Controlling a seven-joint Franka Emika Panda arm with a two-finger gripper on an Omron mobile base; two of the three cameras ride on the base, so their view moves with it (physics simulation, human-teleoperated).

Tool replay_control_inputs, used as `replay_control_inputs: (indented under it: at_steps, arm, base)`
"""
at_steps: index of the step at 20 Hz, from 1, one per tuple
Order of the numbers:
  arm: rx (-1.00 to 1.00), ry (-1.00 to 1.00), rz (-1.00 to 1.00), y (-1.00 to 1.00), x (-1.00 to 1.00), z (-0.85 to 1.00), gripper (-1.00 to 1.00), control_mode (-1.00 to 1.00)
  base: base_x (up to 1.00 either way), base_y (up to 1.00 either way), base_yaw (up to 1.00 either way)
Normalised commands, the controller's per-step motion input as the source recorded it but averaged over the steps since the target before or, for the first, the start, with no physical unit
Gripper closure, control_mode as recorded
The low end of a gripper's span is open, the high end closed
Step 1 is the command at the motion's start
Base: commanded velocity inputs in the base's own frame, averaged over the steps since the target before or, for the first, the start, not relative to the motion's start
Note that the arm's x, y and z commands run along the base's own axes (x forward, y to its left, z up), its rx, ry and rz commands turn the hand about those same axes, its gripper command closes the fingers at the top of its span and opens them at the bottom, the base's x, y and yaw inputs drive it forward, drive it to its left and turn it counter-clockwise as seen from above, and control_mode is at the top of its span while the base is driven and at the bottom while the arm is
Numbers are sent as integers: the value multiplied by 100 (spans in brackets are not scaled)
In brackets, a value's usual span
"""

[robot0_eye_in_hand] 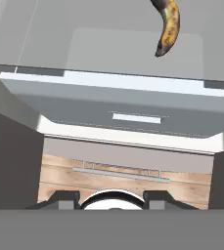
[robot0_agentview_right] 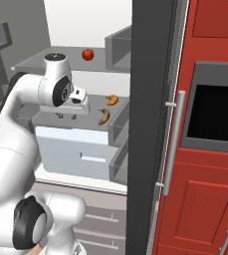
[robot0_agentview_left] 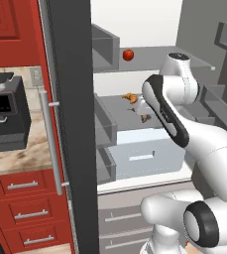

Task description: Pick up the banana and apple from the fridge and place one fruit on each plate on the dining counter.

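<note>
Banana (robot0_agentview_right: 104, 116) lies free near shelf (robot0_agentview_right: 93, 121) front edge — pincer (robot0_agentview_right: 67, 116) beside it, state can't tell.

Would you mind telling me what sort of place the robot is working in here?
It looks like a home kitchen: an open fridge holds an apple and a banana on its shelves, red cabinets with drawers stand beside it, and a coffee machine sits on a stone counter.

We see the fridge (robot0_agentview_right: 145, 124) open, apple (robot0_agentview_right: 88, 54) on the upper shelf (robot0_agentview_right: 41, 62), banana (robot0_agentview_right: 104, 116) on the middle shelf beside an orange-brown item (robot0_agentview_right: 112, 99). Gripper (robot0_agentview_right: 68, 115) hangs left of the banana, apart from it; fingers look open, hard to tell.
</note>
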Motion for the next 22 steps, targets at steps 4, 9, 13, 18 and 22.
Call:
replay_control_inputs:
  at_steps: [4,9,13,18,22]
  arm:
    - [-5,-5,-11,-31,2,-33,-100,-100]
    - [-13,-10,-18,-22,11,-52,-100,-100]
    - [0,-13,-4,-23,41,-7,-100,-100]
    - [0,0,-1,-30,58,0,-100,-100]
    - [0,0,0,-20,50,-5,-100,-100]
  base:
    - [0,0,0]
    - [0,0,0]
    - [0,0,0]
    - [0,0,0]
    - [0,0,0]
